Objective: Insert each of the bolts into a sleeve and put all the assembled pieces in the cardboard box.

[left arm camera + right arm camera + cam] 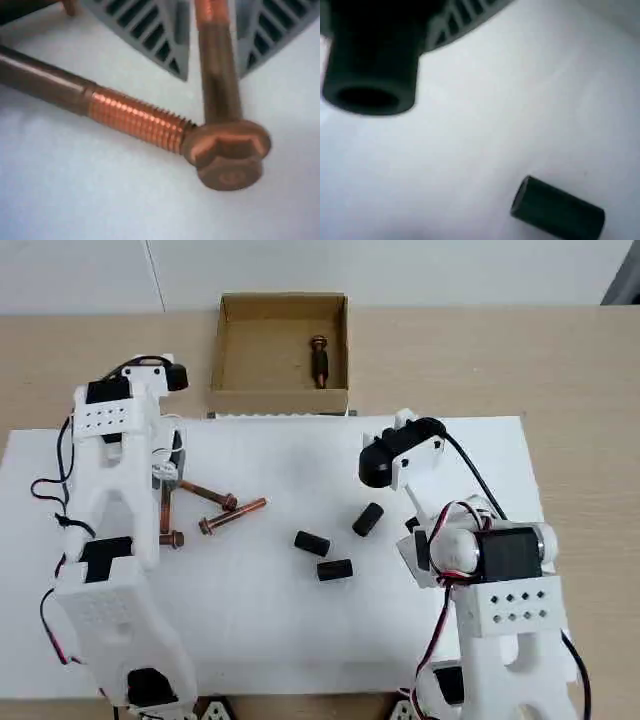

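Observation:
Four copper bolts lie at the left of the white sheet [260,640]. My left gripper [165,483] [214,60] is open around the shank of one bolt [167,515] [222,115]. That bolt's head rests on the sheet against the threaded end of a second bolt [135,117] [210,495]. A third bolt [234,514] lies just to the right. My right gripper [412,530] is shut on a black sleeve [370,70], its open end showing beside a grey finger [465,20]. Another sleeve [557,207] [368,519] lies on the sheet near it.
Two more black sleeves [312,543] [335,569] lie mid-sheet. The cardboard box [225,350] stands at the far edge and holds one bolt with a sleeve on it [319,360]. Cables hang by both arms.

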Robot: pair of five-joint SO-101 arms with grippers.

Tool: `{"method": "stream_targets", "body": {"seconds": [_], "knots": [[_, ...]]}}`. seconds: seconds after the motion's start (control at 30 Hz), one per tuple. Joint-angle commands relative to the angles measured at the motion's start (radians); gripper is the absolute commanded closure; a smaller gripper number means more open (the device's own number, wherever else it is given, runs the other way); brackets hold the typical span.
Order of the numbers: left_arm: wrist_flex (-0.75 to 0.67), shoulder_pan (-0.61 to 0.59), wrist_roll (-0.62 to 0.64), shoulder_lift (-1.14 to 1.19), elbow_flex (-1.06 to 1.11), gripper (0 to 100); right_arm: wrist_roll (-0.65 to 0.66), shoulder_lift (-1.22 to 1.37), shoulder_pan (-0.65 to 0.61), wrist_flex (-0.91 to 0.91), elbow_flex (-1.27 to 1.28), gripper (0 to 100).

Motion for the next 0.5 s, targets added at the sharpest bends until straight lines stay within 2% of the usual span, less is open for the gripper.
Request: {"method": "stream_targets", "body": {"seconds": [0.0,0.4,0.47], "knots": [[-0.014,0.003,0.003,0.006,-0.038,93,0.012,-0.022,0.004,-0.005,-0.006,99.5],[-0.089,0.002,0.003,0.124,-0.042,94,0.012,-0.022,0.004,-0.005,-0.006,99.5],[-0.089,0.002,0.003,0.118,-0.042,97,0.012,-0.022,0.001,-0.005,-0.006,99.5]]}}
